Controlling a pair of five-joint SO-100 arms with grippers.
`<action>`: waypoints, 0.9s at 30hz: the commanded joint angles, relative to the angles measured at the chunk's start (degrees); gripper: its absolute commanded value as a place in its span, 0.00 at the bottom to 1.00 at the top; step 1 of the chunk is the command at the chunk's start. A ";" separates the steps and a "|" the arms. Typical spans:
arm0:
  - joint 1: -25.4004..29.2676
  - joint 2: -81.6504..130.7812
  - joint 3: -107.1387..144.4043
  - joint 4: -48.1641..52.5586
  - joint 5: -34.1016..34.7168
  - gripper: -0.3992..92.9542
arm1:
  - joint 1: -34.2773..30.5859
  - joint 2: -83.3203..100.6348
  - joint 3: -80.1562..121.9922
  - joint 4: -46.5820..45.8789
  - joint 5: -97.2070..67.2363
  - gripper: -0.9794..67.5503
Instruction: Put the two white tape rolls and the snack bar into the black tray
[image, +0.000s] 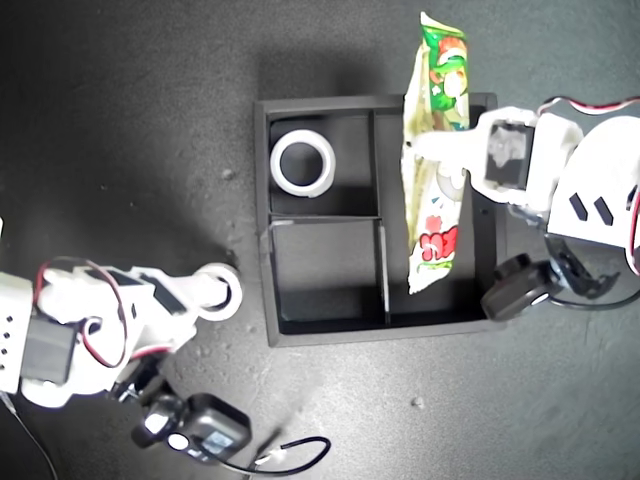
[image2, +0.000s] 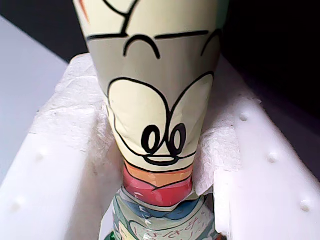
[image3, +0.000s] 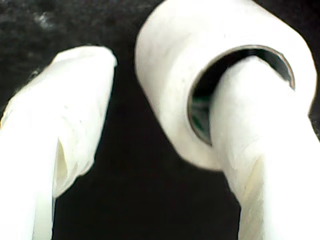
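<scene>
Snack bar (image: 432, 190) over black tray (image: 320, 330)

Lower small compartment (image: 325, 270) free, long compartment blocked (snack bar (image: 432, 170) across it)

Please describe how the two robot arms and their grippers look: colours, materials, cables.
Both arms are white plastic with black servo blocks and red and black cables. My first gripper has white, dimpled fingers padded with white tissue-like wrap. My second gripper has fingers wrapped in white tape.

Two tape rolls: first tape roll (image: 302, 164), second tape roll (image: 222, 290); one snack bar (image: 436, 150); one black tray (image: 330, 330).
</scene>
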 joint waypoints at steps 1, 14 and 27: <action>-0.35 -1.14 -1.93 -0.70 0.35 0.16 | 1.41 0.44 0.70 -2.11 1.14 0.01; -3.25 2.99 -6.15 8.35 2.46 0.04 | 0.70 0.44 0.97 6.68 -0.79 0.21; -8.44 -10.63 -53.26 32.87 19.69 0.04 | 4.22 6.68 -17.14 38.94 19.95 0.09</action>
